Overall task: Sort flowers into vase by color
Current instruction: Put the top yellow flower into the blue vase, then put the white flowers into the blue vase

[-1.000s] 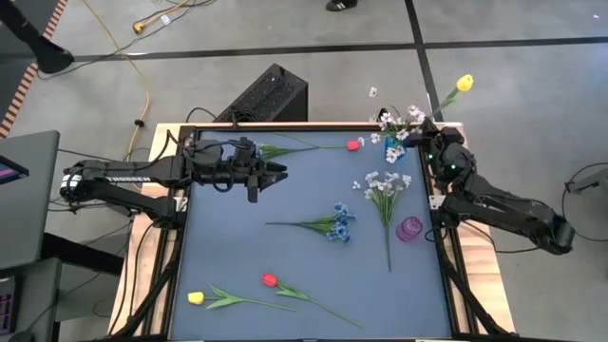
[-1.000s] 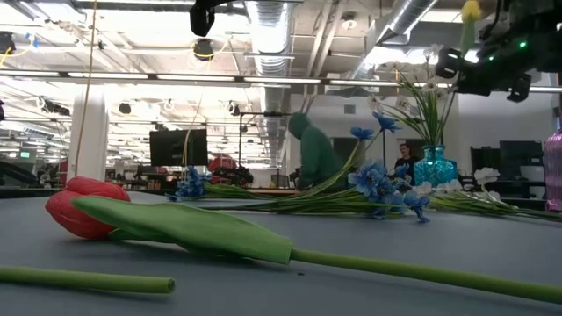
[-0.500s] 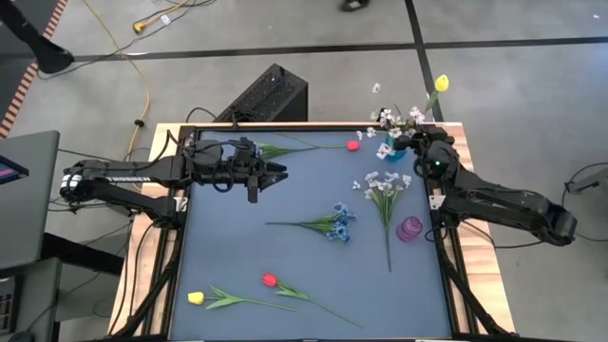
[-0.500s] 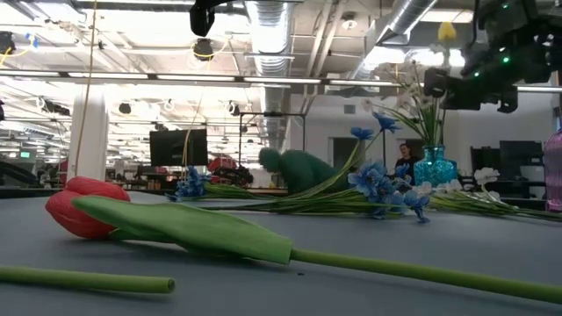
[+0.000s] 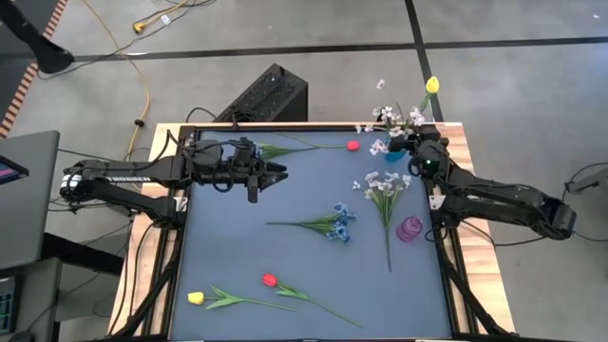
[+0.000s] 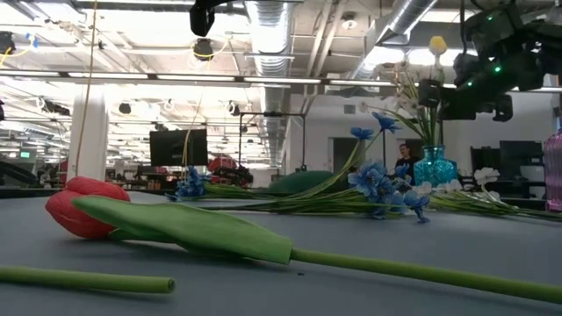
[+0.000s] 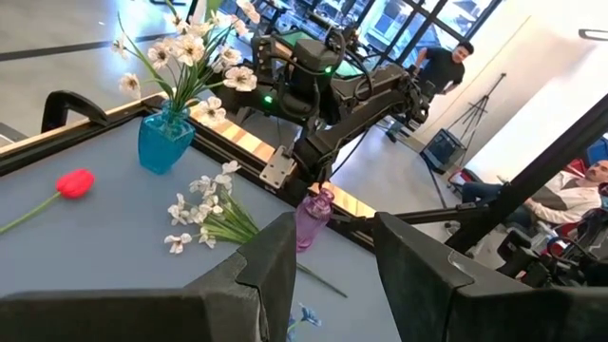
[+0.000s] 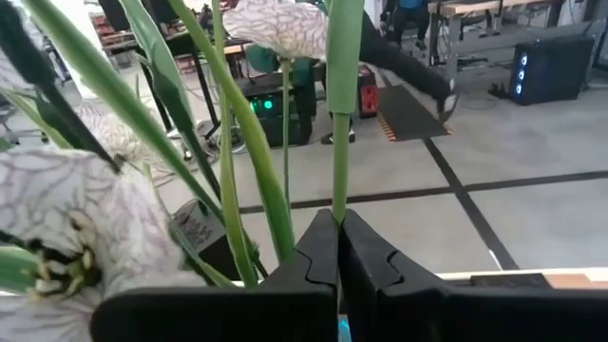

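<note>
My right gripper (image 5: 415,143) is shut on a yellow flower (image 5: 432,85) beside the blue vase (image 5: 393,153) at the table's far right corner. White flowers (image 5: 388,118) stand in that vase. The yellow bud (image 6: 437,44) rises above them. My left gripper (image 5: 281,173) hangs open over the table's far left part, with nothing between its fingers (image 7: 275,261). A red flower (image 5: 353,145), a white spray (image 5: 384,183), a blue flower (image 5: 338,222), another red flower (image 5: 269,280) and another yellow one (image 5: 196,297) lie flat on the blue mat. My right gripper pinches the yellow flower's green stem (image 8: 338,195) between its two fingers, which come roughly level from the table's right side and lie across it. The stem rises above the fingers, slanted toward the far side, with the bud clear of everything. Its lower end is hidden.
A purple vase (image 5: 409,229) stands at the mat's right edge, nearer than the blue one. A black box (image 5: 269,95) sits on the floor beyond the far edge. The mat's near right part is bare.
My right gripper has sunk and gone toward the table's left, to the blue vase, staying shut on the stem. The yellow bud has swung left with it and now stands above the white flowers, the stem more upright.
</note>
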Available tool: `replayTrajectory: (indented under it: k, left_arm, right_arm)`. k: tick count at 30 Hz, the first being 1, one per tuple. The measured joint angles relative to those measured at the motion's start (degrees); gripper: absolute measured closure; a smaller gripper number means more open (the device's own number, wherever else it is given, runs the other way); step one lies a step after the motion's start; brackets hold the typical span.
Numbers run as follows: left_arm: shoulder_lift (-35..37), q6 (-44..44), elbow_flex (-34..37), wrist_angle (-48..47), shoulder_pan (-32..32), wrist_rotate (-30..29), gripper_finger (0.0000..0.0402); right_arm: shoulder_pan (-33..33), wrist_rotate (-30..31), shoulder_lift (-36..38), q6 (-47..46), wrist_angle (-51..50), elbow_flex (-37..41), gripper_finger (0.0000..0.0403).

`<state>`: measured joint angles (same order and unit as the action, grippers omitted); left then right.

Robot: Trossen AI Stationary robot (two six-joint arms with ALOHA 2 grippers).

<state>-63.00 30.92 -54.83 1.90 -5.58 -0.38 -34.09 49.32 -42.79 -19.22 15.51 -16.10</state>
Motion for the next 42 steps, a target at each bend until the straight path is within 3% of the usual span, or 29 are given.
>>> replayTrajectory:
  k: [18,27,35,42]
  left_arm:
    - [0.0,-0.2,0.0,-0.1,0.0,1.5,0.0271]
    - [0.0,-0.4,0.0,-0.1,0.0,1.5,0.0271]
    - [0.0,-0.7,0.0,-0.1,0.0,1.5,0.0271]
    - [0.0,-0.7,0.0,0.0,0.0,1.5,0.0271]
  right_arm:
    - [1.7,-3.0,0.2,-0.4,-3.8,0.0,0.0294]
    - [5.0,-6.6,5.1,-0.2,-9.9,0.0,0.0233]
    - [6.1,-8.1,8.8,-0.3,-29.9,-6.8,0.0222]
    - [6.1,-12.7,8.7,-0.4,-39.8,-13.4,0.0223]
